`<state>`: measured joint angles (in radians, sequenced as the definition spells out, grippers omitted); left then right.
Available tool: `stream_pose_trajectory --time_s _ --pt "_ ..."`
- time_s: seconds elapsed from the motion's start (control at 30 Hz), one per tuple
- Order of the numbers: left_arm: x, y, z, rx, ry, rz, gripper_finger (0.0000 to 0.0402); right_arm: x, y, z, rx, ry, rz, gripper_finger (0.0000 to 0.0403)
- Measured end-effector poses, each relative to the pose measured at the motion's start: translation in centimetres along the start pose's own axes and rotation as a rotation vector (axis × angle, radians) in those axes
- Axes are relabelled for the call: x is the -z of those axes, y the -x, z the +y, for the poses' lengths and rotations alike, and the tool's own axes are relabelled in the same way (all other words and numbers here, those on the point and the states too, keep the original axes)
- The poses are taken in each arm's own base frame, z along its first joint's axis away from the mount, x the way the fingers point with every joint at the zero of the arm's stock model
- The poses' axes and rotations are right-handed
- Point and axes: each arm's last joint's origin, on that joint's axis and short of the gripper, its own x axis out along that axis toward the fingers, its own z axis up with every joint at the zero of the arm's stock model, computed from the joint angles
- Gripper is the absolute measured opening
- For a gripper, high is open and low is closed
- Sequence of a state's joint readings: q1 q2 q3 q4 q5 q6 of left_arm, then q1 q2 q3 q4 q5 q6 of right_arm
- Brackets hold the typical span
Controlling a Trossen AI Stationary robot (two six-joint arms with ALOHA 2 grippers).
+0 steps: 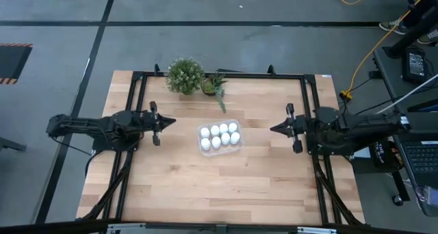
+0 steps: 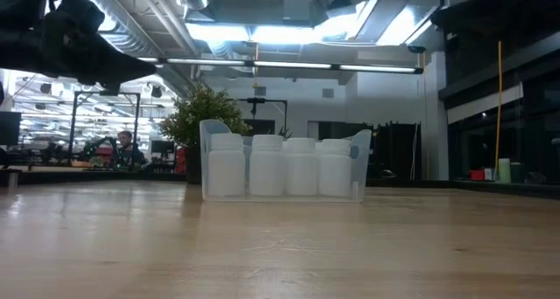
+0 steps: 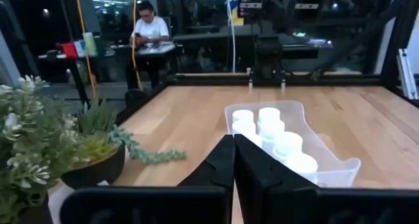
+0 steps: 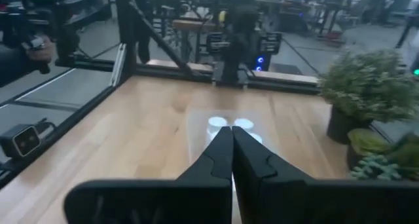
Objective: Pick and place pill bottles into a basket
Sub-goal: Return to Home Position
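Observation:
Several white pill bottles [image 1: 220, 135] stand upright inside the clear plastic basket [image 1: 202, 145], which rests flat at the table's middle; the low view shows them in a row [image 2: 282, 168] behind the basket's wall [image 2: 358, 163]. My left gripper [image 1: 171, 122] is shut and empty, held level at the table's left, pointing at the basket [image 3: 334, 164]. My right gripper [image 1: 273, 128] is shut and empty at the table's right, also pointing at the bottles [image 4: 229, 124].
A green potted plant [image 1: 185, 75] and a smaller succulent pot [image 1: 213, 85] stand at the table's far edge, behind the basket. A black frame [image 1: 226, 74] runs around the table. Bare wood lies on the near side. A person sits beyond the table [image 3: 149, 29].

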<state>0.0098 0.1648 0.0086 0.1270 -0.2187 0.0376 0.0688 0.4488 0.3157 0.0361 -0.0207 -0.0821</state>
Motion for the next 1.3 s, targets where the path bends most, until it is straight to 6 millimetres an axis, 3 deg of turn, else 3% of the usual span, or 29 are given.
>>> stream_pose_trajectory --time_s 0.43,0.87,1.0,1.3 --pt "-0.2 0.7 0.4 -0.013 -0.042 -0.039 0.0001 0.4 2.6 -0.5 0.049 -0.023 -0.007 0.0" --pt "-0.2 0.7 0.4 -0.04 -0.053 -0.04 0.0002 3.1 4.3 -0.1 0.056 0.0 -0.121 0.0" --pt "-0.2 0.7 0.4 -0.046 -0.038 -0.041 0.0002 3.9 3.9 -0.1 0.051 -0.022 -0.082 0.0" --pt "-0.2 0.7 0.4 -0.046 -0.033 -0.038 0.0002 3.5 3.9 -0.1 0.045 -0.052 -0.123 0.0"
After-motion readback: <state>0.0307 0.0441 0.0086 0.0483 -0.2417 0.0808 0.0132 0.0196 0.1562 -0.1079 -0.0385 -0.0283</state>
